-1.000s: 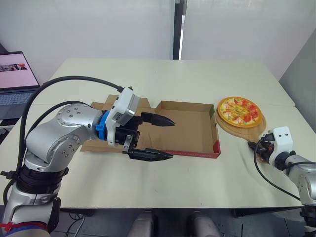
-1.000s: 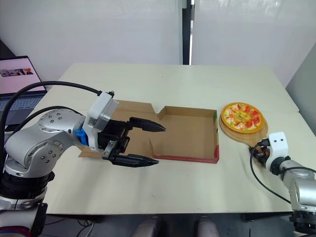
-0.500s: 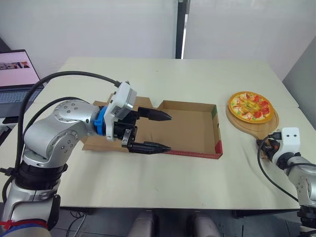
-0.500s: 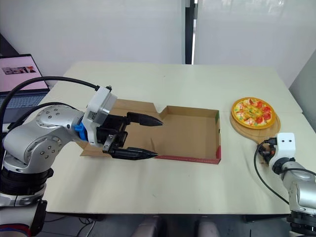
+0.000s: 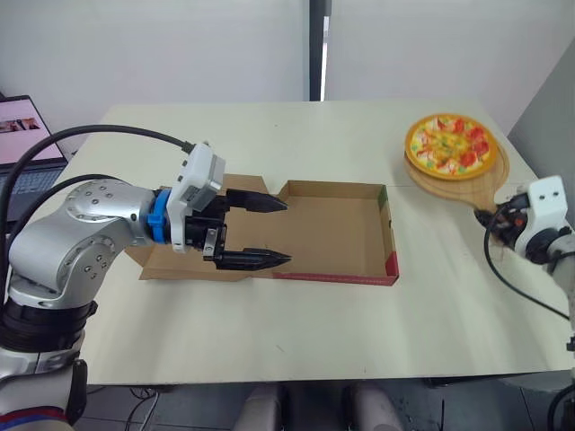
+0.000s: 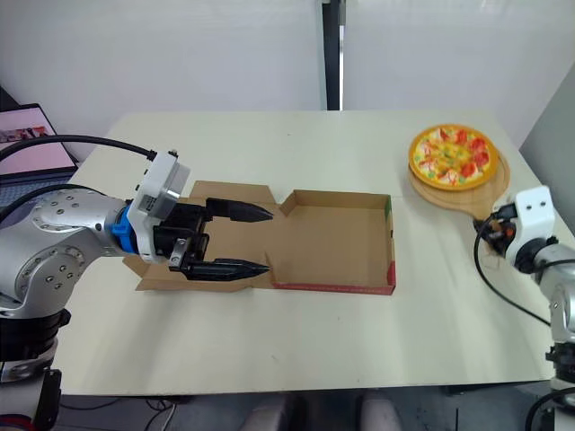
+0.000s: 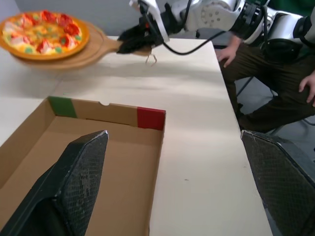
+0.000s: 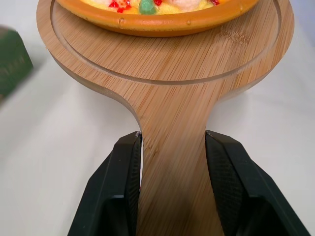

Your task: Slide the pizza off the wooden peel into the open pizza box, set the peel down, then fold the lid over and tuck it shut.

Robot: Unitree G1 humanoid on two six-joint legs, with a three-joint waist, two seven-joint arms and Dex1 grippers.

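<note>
Pizza (image 5: 448, 145): it is sitting on the round end of the wooden peel (image 5: 473, 182), at the far right of the worktop (image 5: 296, 314) and well apart from the box. I am seeing red, green and yellow toppings on an orange crust.
Wooden peel: it is being held by its handle (image 8: 172, 113) with the round end pointing away from me. From the left wrist camera it is looking raised off the worktop, with a shadow lying under it.
Right pincer (image 8: 172, 141): it is clamping the handle, with one black finger (image 8: 123, 182) pressing on each edge of the wood.
Left pincer (image 5: 286, 233): I am holding it wide apart and gripping nothing. It is hovering over the left end of the box, fingertips pointing toward the peel.
Pizza box (image 5: 332, 229): it is lying open near the middle of the worktop with bare cardboard inside, and a green and red strip is showing on its right wall.
Lid (image 6: 229, 191): it is lying folded out flat on the left side of the box, partly under my left arm.
Surroundings: a laptop (image 5: 18, 135) is showing a lit screen at the far left, and a person (image 7: 266, 83) is sitting beyond the right edge of the worktop, one hand (image 7: 227, 53) resting near its corner.
</note>
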